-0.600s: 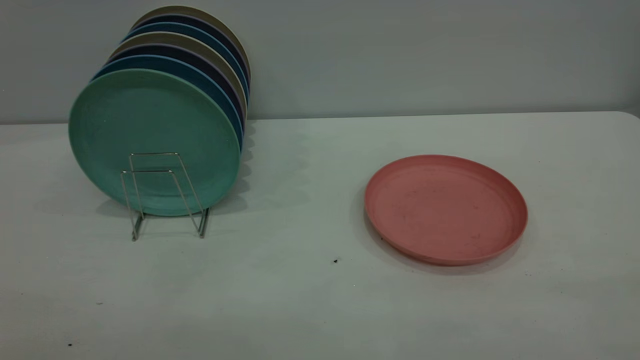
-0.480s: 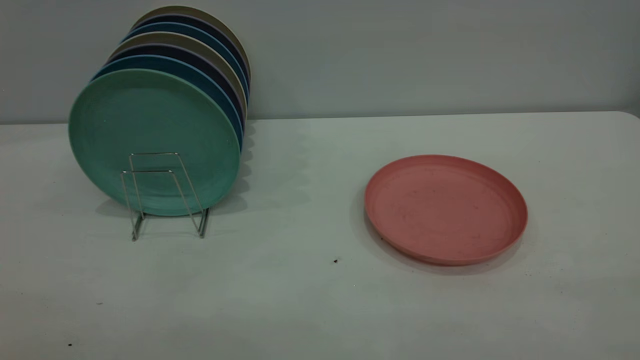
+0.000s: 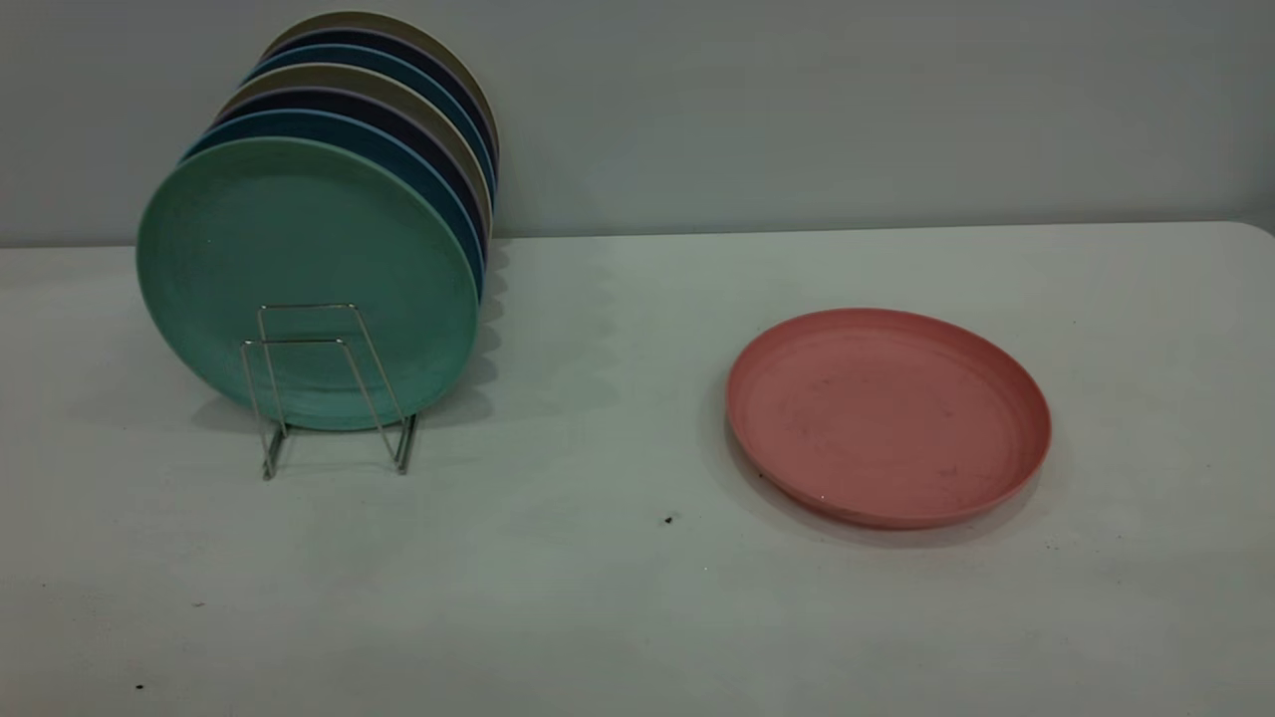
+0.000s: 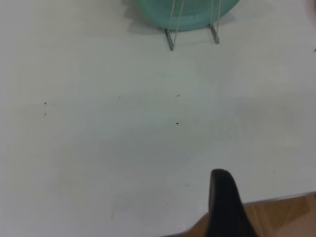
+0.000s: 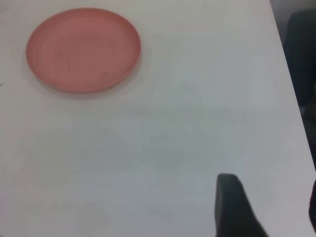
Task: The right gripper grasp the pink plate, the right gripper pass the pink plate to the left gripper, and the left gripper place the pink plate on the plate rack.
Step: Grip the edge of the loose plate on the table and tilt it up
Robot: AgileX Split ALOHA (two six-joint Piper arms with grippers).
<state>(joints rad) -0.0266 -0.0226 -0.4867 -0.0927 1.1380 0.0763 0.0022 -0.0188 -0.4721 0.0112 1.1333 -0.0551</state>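
One pink plate lies flat and face up on the white table, well apart from the plate rack on the exterior view's left, where a teal-green plate stands upright in front of a row of other plates. Neither arm appears in that view. The left wrist view shows only a single dark finger of the left gripper, so whether it is spread or closed cannot be told; the right wrist view shows one dark finger of the right gripper and, apart from it, the edge of a second. The pink plate sits far ahead of the right gripper, untouched.
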